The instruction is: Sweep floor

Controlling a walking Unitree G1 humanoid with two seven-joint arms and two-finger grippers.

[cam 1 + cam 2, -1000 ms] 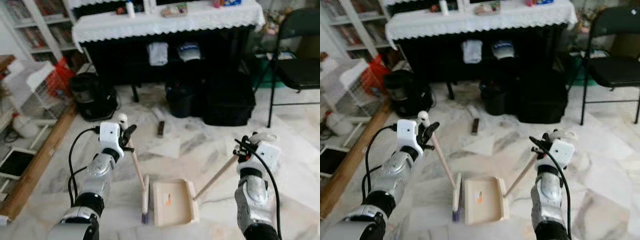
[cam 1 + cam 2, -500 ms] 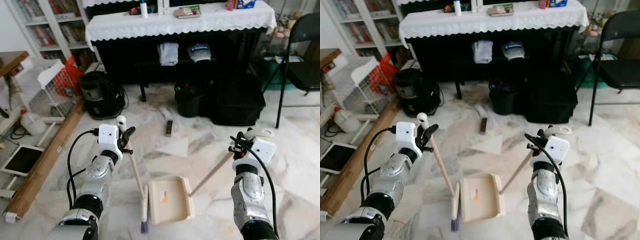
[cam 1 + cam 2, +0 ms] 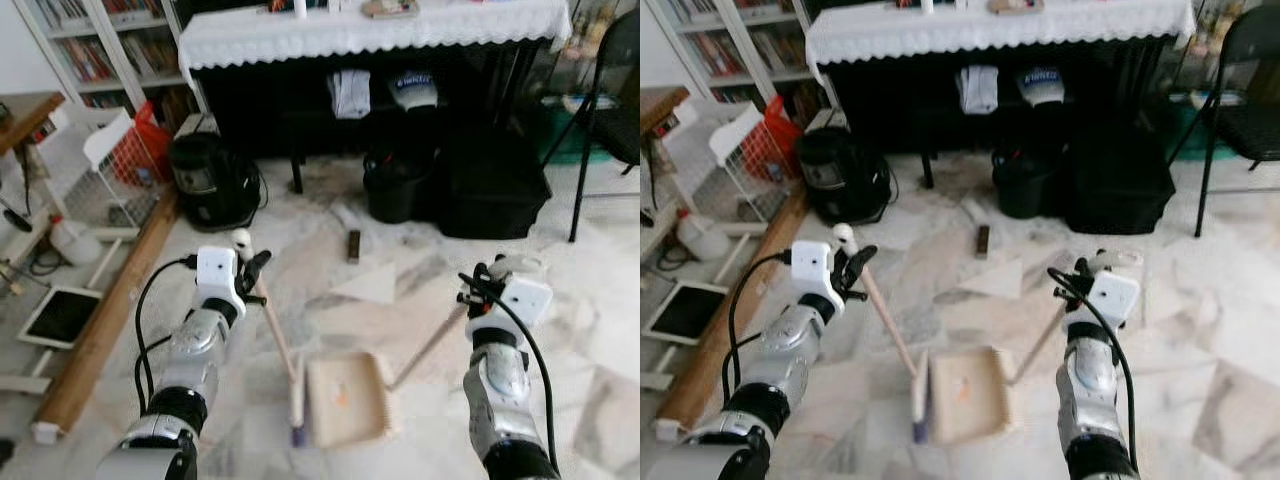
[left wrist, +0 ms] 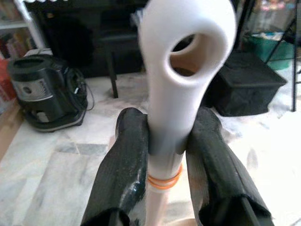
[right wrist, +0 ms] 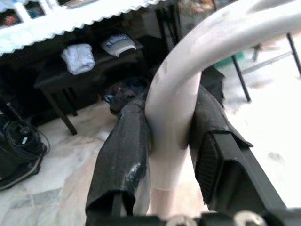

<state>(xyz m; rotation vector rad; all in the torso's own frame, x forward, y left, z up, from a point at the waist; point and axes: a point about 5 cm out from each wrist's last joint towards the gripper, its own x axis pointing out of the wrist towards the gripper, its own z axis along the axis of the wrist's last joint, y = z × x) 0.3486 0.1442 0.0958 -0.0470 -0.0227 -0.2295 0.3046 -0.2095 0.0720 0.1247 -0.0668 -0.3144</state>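
Marble floor [image 3: 600, 340], pale with grey veining, spreading before the robot. Lying low on it between the two arms, a small beige plastic dustpan [image 3: 345, 398], mouth facing the brush. Standing just beside its left edge, touching or nearly so, the head of a long-handled broom with pale wooden stick and white looped cap [image 3: 283, 350], stick leaning up toward the left gripper [image 3: 250, 275]. Clamping the broom's white cap from both sides, the left black fingers [image 4: 124, 160]. Gripping the white curved handle end of the dustpan's long wooden pole [image 3: 428, 345], the right gripper [image 3: 478, 295], its black fingers [image 5: 127, 150] pressing on either side. Lying farther ahead on the floor, a small dark remote-like bar [image 3: 353, 244], near a black counter with white lace cloth [image 3: 370, 30].
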